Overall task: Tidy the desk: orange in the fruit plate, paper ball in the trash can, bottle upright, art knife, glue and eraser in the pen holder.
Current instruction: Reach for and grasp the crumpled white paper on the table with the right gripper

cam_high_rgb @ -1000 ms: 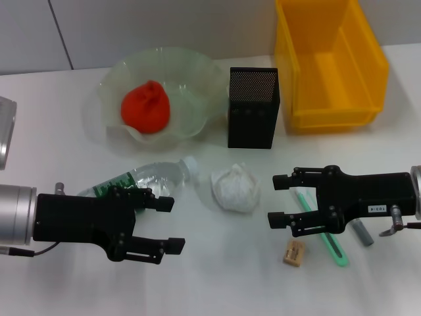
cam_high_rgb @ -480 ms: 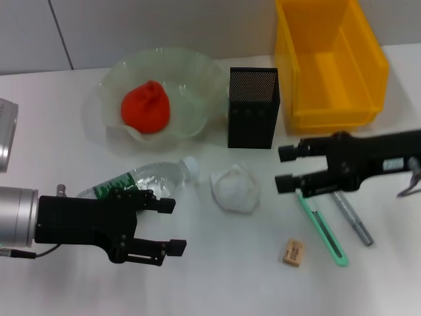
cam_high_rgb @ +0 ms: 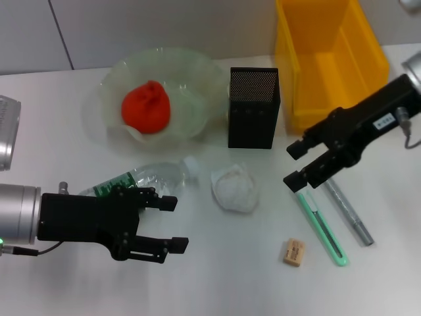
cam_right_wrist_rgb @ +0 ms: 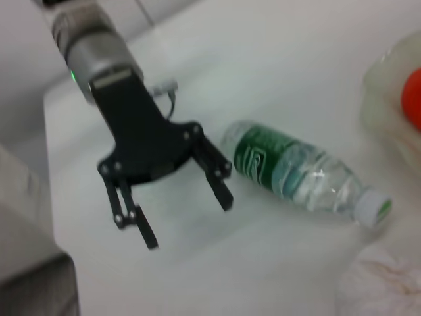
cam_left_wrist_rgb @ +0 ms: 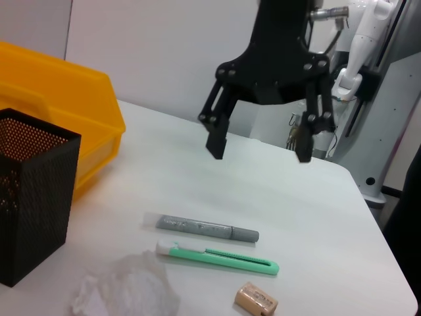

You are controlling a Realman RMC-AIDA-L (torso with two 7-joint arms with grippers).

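Observation:
The orange (cam_high_rgb: 146, 106) lies in the pale green fruit plate (cam_high_rgb: 172, 66). The clear bottle (cam_high_rgb: 141, 179) lies on its side, just behind my open, empty left gripper (cam_high_rgb: 174, 224); the right wrist view shows both, the bottle (cam_right_wrist_rgb: 296, 174) and the left gripper (cam_right_wrist_rgb: 187, 220). The paper ball (cam_high_rgb: 234, 188) sits in front of the black mesh pen holder (cam_high_rgb: 252, 108). The green art knife (cam_high_rgb: 322, 224), grey glue stick (cam_high_rgb: 348, 214) and eraser (cam_high_rgb: 293, 252) lie at front right. My right gripper (cam_high_rgb: 293, 166) is open and empty, raised just behind the knife's end; it also shows in the left wrist view (cam_left_wrist_rgb: 259, 150).
A yellow bin (cam_high_rgb: 329, 62) stands at the back right beside the pen holder. The left wrist view shows the pen holder (cam_left_wrist_rgb: 33, 197), the bin (cam_left_wrist_rgb: 59, 105), the glue stick (cam_left_wrist_rgb: 207, 228), the knife (cam_left_wrist_rgb: 220, 257) and the eraser (cam_left_wrist_rgb: 256, 299).
My right gripper has risen a little over the knife and glue stick and swung back towards the yellow bin, empty. The left gripper has hardly moved.

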